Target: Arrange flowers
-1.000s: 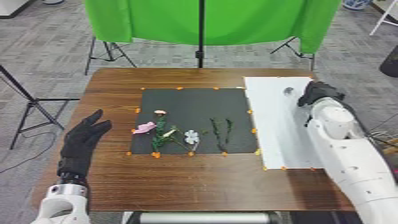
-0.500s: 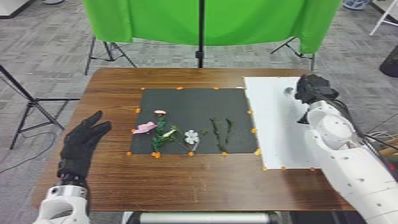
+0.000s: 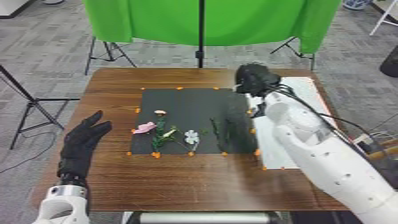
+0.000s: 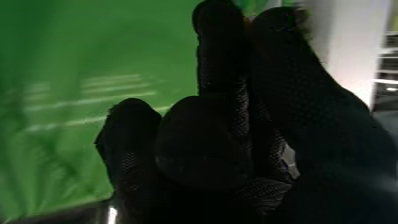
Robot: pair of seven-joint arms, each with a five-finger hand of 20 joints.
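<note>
Head view: green-stemmed pink and white flowers [image 3: 143, 128] lie spread on a black rectangular mat [image 3: 188, 104], likely for easy picking. Left black-gloved hand [image 3: 82, 140]: open, empty. Right black-gloved hand [image 3: 256, 80]: cannot tell.

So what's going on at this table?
A robot appears to be arranging flowers. A pink flower, a white flower and green stems lie on a dark mat. Its right hand is near the far end, where the mat meets a white sheet; whether it holds anything is unclear. Its left hand is open, left of the mat.
</note>
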